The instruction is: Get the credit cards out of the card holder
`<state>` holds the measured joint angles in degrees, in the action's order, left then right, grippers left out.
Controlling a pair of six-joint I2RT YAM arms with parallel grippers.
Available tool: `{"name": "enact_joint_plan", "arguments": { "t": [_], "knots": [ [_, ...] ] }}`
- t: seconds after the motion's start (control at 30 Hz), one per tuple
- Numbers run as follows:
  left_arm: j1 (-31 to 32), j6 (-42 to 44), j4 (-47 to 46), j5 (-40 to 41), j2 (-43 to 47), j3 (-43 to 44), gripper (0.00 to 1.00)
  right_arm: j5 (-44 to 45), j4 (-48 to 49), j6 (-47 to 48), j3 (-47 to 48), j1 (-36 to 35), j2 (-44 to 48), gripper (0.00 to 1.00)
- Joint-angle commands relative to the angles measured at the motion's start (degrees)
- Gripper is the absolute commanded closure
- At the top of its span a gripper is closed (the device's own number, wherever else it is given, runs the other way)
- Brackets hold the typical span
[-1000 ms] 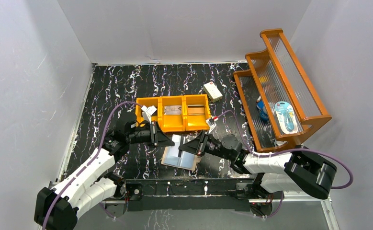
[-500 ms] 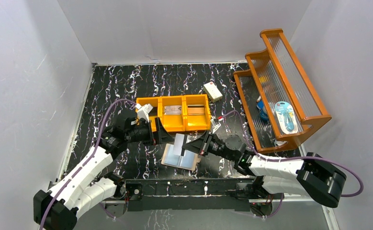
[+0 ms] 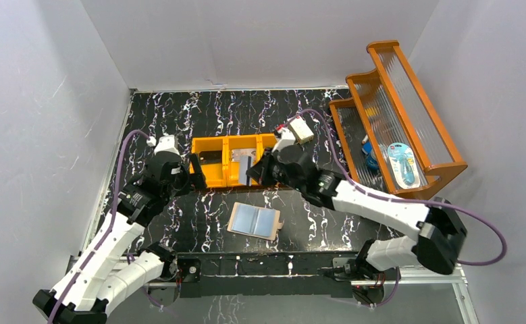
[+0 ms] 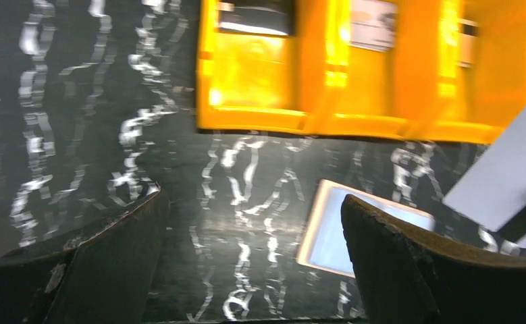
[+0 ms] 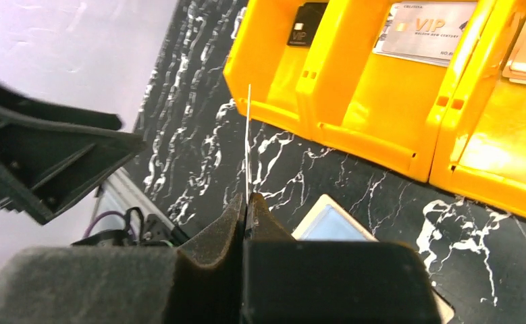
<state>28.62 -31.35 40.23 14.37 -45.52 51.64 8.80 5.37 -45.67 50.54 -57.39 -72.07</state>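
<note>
While the card holder (image 3: pixel 254 221) lies opened flat on the desk (image 3: pixel 179 115), pale blue pockets upward, it sits apart from both pincers. At its 12 o'clock the right pincer (image 5: pixel 245 202) is pressed together on one pale grey credit card (image 4: pixel 510 175), held on edge near the front wall of the orange three-compartment bin (image 3: pixel 223 177). Inside the bin, a black card (image 5: pixel 305 27) lies in the left compartment and a silver VIP card (image 5: pixel 429 30) in the middle one. Left pincer (image 3: pixel 196 172), at the holder's 10 o'clock: fingers spread wide, holding nothing, just beside the bin's left end. White box (image 3: pixel 300 128) at 1 o'clock, beyond the bin.
</note>
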Motion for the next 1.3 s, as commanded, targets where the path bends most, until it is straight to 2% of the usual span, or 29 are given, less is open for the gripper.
{"name": "enact_joint_plan", "arguments": {
  "t": [0.0,0.13,0.3,0.7,0.9,0.93,0.97,1.0,1.03,1.1,1.17,1.27],
  "knots": [
    [0.1,3.9,3.5,17.8,1.8,0.2,0.02,2.9,-12.3,4.6,10.8,0.1,-8.6,1.00],
    [0.1,3.4,0.9,21.6,6.7,-4.9,0.02,2.9,-16.2,4.6,19.7,0.1,-15.5,1.00],
    [0.1,1.5,3.3,25.3,10.2,-5.0,0.02,2.9,-19.0,4.6,26.6,0.1,-21.8,1.00],
    [0.1,2.1,2.8,24.4,9.8,-5.5,0.02,2.9,-17.7,4.6,28.5,0.1,-25.0,1.00],
    [0.1,2.1,2.8,24.4,8.8,-5.4,0.02,2.9,-18.7,4.6,32.6,0.2,-29.2,1.00],
    [0.1,2.1,2.8,24.5,8.6,-5.3,0.02,-3.0,-20.5,4.6,34.2,0.3,-30.0,1.00],
    [0.1,2.1,2.8,24.5,8.5,-5.4,0.02,20.0,-22.3,4.6,35.6,0.6,-30.3,1.00],
    [0.1,2.1,2.8,24.5,8.5,-5.4,0.02,18.4,-23.5,25.1,36.6,1.3,-29.9,1.00],
    [0.1,2.1,2.9,24.6,8.5,-5.4,0.02,12.0,-24.2,36.0,36.9,2.6,-29.0,1.00],
    [0.1,2.1,2.9,24.6,8.6,-5.4,0.02,-5.9,-18.7,28.2,32.4,6.6,-24.7,1.00],
    [0.1,2.0,3.0,24.7,8.8,-5.3,0.02,-21.4,-5.0,19.2,22.5,9.7,-19.8,1.00],
    [0.1,1.9,3.1,24.8,9.2,-5.2,0.02,-27.4,7.9,11.1,12.4,10.8,-14.5,1.00]
  ]
}}
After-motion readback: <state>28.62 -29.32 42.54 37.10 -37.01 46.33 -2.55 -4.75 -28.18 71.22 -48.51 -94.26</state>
